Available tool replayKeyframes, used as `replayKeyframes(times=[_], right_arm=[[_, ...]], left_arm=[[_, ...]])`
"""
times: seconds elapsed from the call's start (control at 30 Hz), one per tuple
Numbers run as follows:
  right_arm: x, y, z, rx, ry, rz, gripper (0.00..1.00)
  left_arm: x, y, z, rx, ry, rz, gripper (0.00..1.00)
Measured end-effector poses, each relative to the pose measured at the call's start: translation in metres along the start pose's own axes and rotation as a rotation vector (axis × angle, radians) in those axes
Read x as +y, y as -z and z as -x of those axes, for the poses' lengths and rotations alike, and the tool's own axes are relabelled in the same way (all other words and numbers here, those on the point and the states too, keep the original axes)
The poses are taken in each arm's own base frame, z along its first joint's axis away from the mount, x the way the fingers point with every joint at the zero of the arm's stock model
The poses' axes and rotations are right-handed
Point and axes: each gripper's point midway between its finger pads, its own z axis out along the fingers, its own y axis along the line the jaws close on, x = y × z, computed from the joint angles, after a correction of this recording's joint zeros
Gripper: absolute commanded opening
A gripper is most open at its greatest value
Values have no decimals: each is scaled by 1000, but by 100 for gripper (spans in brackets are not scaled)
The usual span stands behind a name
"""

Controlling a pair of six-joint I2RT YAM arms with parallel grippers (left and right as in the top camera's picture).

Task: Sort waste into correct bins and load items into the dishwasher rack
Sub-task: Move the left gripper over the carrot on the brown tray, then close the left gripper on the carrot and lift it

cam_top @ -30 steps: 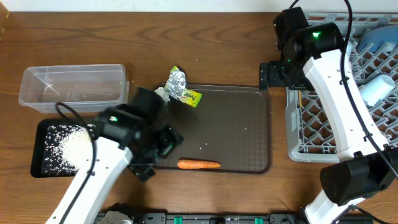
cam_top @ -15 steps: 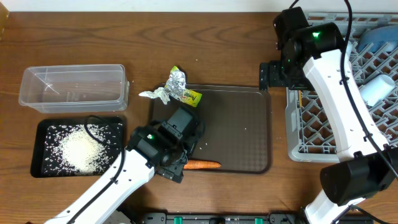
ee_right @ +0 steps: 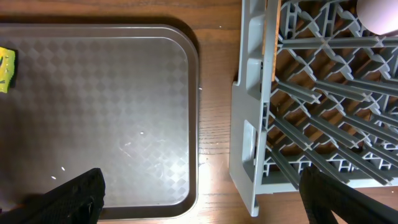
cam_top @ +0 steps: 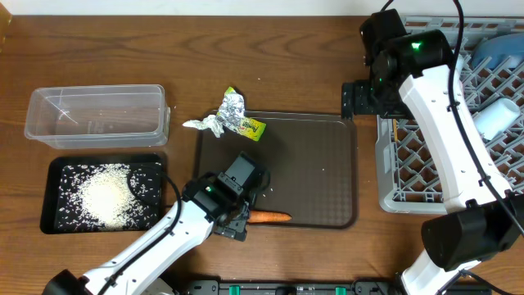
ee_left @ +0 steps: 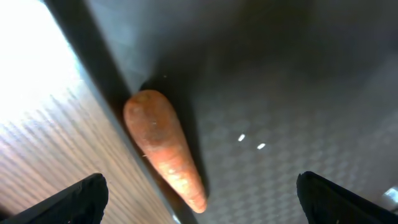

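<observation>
Wide-spread fingers on left gripper, nothing held, hanging just over the small orange carrot against the near rim of the dark brown serving tray. Same deal on right gripper: jaws wide, empty, above the gap between that tray and the dishwasher rack. Rice heaped in black tray.

Orange carrot at 6 o'clock of dark brown tray, fine diamond emboss. White rice speckling black tray at 9. Clear tub at 10. Silver foil, yellow-green wrapper, white paper at 11. Grey lattice rack at 3. Brown wood-grain table.
</observation>
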Motion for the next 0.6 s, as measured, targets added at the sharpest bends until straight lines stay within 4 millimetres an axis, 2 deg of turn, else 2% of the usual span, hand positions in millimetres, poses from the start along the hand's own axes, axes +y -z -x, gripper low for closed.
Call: replayKeyframes(times=[0.2,0.37,0.6], right_arm=[[0,0,0,0,0,0,99],[0,0,0,0,0,0,99],[0,0,0,0,0,0,99]], left_arm=[[-6,-10,-5,12,-4,-6,100],[3,-24,-10,11,-26,53,100],[4,-27,-10,6,-14,64,100]])
